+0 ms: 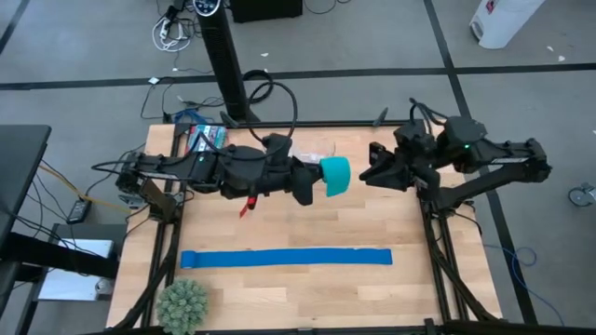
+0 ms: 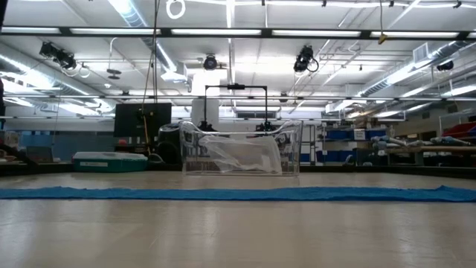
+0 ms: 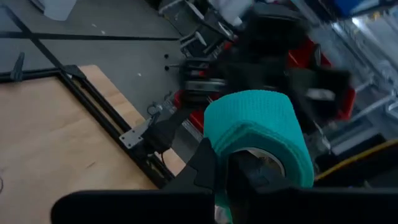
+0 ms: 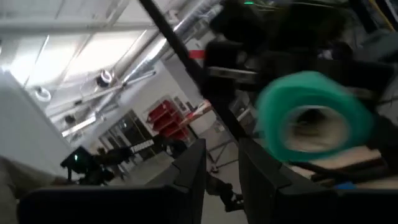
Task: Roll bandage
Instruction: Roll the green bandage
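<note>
**Rolled bandage held above the table between the two arms**

The bandage (image 1: 335,175), now a short teal roll, hangs above the far middle of the table (image 1: 307,298), pinched by the left gripper (image 1: 317,182), whose fingers press together on the roll's wall. The right gripper (image 1: 372,170) moves just beside it, its fingers (image 4: 189,168) slightly parted and holding nothing. The roll looks light, soft and springy; its loose outer end could unwind, so a hold across the layered wall seems safest. The high view alone shows both arms, the blue strip (image 1: 286,258) and the spiky ball (image 1: 182,304). The left wrist view shows the layers; the right wrist view shows the hollow core. The low view shows neither the roll nor the grippers, but it does show the strip and a clear bin (image 2: 239,149).
</note>
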Motion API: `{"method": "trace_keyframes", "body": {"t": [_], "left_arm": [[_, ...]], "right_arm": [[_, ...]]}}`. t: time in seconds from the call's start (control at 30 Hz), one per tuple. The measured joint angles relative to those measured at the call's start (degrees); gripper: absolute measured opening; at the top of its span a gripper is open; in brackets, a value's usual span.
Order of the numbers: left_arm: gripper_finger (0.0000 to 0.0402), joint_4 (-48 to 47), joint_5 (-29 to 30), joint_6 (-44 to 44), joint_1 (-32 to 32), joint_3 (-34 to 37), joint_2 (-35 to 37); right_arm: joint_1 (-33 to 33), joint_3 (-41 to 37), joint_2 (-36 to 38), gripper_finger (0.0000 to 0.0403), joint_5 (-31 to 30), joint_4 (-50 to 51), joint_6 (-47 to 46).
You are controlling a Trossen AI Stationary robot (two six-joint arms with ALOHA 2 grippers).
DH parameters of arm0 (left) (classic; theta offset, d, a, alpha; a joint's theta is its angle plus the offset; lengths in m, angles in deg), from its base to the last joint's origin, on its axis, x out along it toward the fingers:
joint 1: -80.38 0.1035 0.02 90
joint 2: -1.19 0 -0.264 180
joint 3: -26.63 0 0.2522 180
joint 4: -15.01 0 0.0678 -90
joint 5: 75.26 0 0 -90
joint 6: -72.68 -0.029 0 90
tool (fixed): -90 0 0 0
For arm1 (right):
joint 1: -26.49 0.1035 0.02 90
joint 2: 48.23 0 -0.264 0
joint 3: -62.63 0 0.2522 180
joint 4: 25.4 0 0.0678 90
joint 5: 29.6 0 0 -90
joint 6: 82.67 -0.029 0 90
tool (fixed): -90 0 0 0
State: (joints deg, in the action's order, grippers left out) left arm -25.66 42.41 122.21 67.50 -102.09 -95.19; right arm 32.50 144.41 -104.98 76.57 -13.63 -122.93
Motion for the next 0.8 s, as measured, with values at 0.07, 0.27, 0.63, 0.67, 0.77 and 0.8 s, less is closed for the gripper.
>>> {"method": "trace_keyframes", "body": {"t": [0.07,0.27,0.63,0.67,0.77,0.8], "left_arm": [[0.0020,0.7,0.6,1.3,0.4,0.0,0.0],[0.0019,1.5,2.1,4.8,0.9,0.0,-0.1],[0.0019,4.3,4.0,5.0,0.9,0.0,-0.3],[0.0019,5.6,3.7,4.9,0.9,0.0,-0.3],[0.0019,6.3,2.2,4.9,0.7,0.0,-0.3],[0.0019,6.4,2.2,4.9,0.5,0.0,-0.3]], "right_arm": [[1.2,3.2,-1.2,0.0088,-1.1,2.5,3.3],[4.1,9.4,-5.0,0.0081,-7.0,5.7,10.8],[4.1,11.7,-12.6,0.0045,-12.6,6.4,15.0],[4.1,11.7,-12.8,0.0040,-13.4,6.8,15.4],[4.1,11.6,-13.2,0.0025,-14.9,6.8,17.8],[4.1,11.6,-13.1,0.0020,-14.9,6.8,18.7]]}}
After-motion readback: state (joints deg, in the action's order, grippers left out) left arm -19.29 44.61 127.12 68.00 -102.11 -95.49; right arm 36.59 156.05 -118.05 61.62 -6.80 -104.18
